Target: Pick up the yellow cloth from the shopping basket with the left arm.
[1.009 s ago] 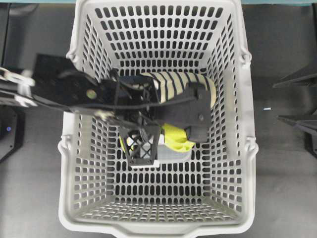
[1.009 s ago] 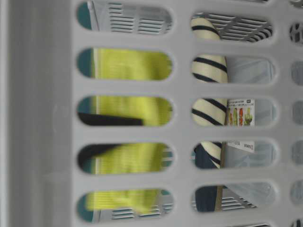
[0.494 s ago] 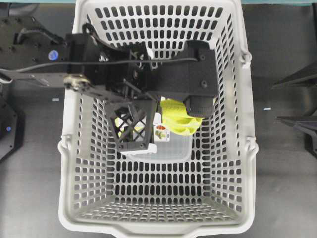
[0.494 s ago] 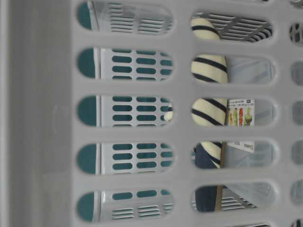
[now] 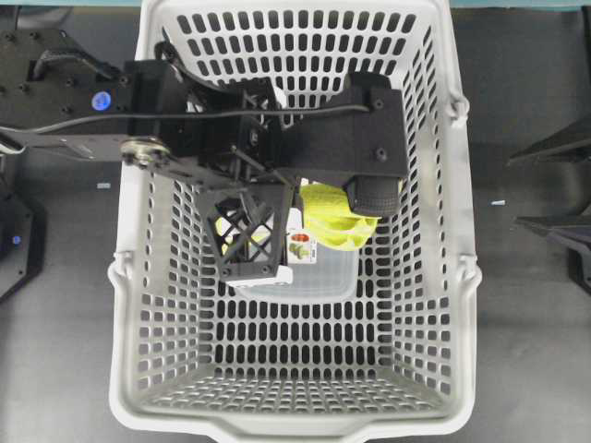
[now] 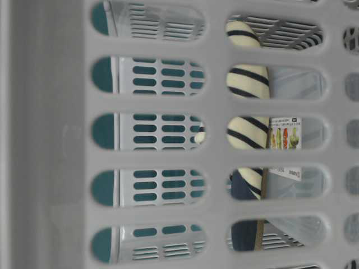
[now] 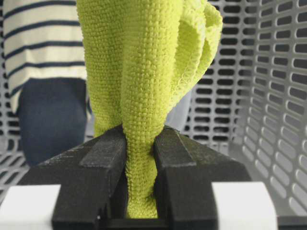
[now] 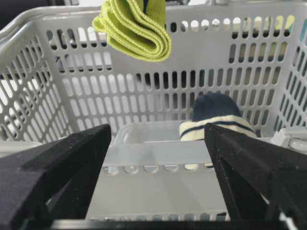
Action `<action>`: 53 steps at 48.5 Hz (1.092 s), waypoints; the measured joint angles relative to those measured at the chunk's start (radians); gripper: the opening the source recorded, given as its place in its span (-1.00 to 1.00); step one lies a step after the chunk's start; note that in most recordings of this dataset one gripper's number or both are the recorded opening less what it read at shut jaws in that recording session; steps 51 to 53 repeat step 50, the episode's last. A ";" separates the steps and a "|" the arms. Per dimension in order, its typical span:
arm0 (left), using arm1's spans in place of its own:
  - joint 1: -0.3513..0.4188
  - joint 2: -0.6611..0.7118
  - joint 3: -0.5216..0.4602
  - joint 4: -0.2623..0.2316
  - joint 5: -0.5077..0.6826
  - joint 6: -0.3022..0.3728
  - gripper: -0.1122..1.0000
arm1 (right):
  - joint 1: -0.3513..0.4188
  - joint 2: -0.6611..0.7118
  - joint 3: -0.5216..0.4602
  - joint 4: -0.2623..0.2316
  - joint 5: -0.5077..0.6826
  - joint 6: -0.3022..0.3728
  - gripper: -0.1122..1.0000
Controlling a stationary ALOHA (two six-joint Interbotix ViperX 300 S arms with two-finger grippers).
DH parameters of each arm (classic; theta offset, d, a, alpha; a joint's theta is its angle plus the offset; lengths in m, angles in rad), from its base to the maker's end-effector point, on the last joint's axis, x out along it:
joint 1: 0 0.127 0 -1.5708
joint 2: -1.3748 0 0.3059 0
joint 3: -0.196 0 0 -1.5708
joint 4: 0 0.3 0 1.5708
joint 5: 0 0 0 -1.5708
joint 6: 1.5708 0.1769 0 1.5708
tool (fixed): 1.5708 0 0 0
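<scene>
Yellow cloth (image 7: 144, 96): looped terry, fuzzy, matt. Shopping basket (image 5: 443, 277): smooth light grey plastic, slight sheen. Left claw (image 7: 140, 163): matt black plastic fingers, grainy finish. Striped slipper (image 6: 247, 106): knit fabric.

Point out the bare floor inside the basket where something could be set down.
Free: the shopping basket floor toward the overhead view's bottom rim, below the clear container. Crowded: the upper half, where the left pincer holds the yellow cloth over the striped slipper.
</scene>
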 measured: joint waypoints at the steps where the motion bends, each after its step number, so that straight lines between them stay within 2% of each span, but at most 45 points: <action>1: 0.000 0.000 0.000 0.000 0.000 0.000 -0.62 | 0.000 0.000 -0.002 0.002 0.000 0.002 0.56; 53: -0.002 0.002 0.000 0.000 -0.006 0.000 -0.62 | -0.005 -0.003 0.002 0.000 -0.017 0.000 0.56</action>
